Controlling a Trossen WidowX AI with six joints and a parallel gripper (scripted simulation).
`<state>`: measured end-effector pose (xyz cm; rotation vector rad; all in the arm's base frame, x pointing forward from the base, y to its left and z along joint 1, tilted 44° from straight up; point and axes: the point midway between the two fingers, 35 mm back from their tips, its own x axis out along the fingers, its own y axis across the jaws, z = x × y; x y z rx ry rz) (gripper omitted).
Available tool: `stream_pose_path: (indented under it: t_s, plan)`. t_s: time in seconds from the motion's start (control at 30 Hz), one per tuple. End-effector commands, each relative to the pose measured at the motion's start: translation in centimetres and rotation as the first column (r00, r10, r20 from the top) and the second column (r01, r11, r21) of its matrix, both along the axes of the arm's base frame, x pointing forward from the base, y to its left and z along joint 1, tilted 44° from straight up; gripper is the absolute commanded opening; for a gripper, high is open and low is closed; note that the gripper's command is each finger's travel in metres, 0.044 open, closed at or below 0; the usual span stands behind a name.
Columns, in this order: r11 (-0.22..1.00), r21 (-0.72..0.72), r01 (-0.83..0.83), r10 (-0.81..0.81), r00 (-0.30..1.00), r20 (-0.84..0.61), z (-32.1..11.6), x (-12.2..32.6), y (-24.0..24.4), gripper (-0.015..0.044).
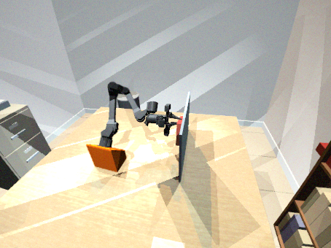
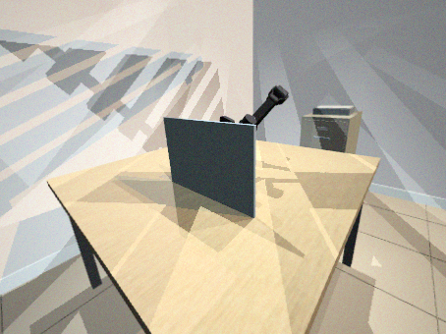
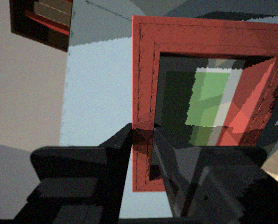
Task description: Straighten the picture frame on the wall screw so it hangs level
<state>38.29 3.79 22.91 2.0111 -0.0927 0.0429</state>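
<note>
The red picture frame (image 1: 178, 133) (image 3: 144, 85) is against the near face of the upright panel (image 1: 184, 139) (image 2: 211, 165) (image 3: 97, 95). In the wrist view its left side bar stands upright, and its top bar runs nearly level with a slight drop to the right. My gripper (image 1: 180, 122) (image 3: 141, 126) is shut on the frame's left side bar, with one finger outside and one inside the opening. The picture inside shows green and white areas. The screw and the notched strip are hidden behind the frame. In the exterior view the panel hides the frame and the fingers.
An orange wedge-shaped block (image 1: 106, 158) stands on the table (image 1: 120, 208) (image 2: 206, 271) in front of the arm's base. A bookcase (image 1: 302, 205) is at the right and a drawer cabinet (image 1: 22, 136) (image 2: 329, 131) stands beyond the table. Striped light and shadows cross the scene.
</note>
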Motion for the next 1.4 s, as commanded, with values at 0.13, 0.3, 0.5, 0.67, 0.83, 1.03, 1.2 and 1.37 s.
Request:
stream_pose_path:
  t_s: [0.13,0.3,0.5,0.67,0.83,1.03,1.2,1.37]
  plan:
    - [0.998,0.059,-0.006,0.006,1.0,0.004,-0.04,0.0,-0.04,0.0]
    - [0.997,0.083,-0.008,0.008,1.0,0.005,-0.04,0.0,-0.06,0.0]
    - [0.993,0.114,-0.011,0.01,1.0,0.007,-0.01,0.0,-0.08,0.0]
    - [0.99,0.141,-0.013,0.012,1.0,0.009,0.01,0.0,-0.1,0.0]
    - [0.986,0.165,-0.015,0.013,1.0,0.01,0.03,0.0,-0.12,0.0]
    - [0.98,0.196,-0.018,0.015,1.0,0.012,0.05,0.0,-0.15,0.0]
    - [0.975,0.223,-0.02,0.017,1.0,0.014,0.07,-0.01,-0.18,0.0]
    - [0.969,0.247,-0.022,0.019,1.0,0.016,0.09,-0.01,-0.2,0.0]
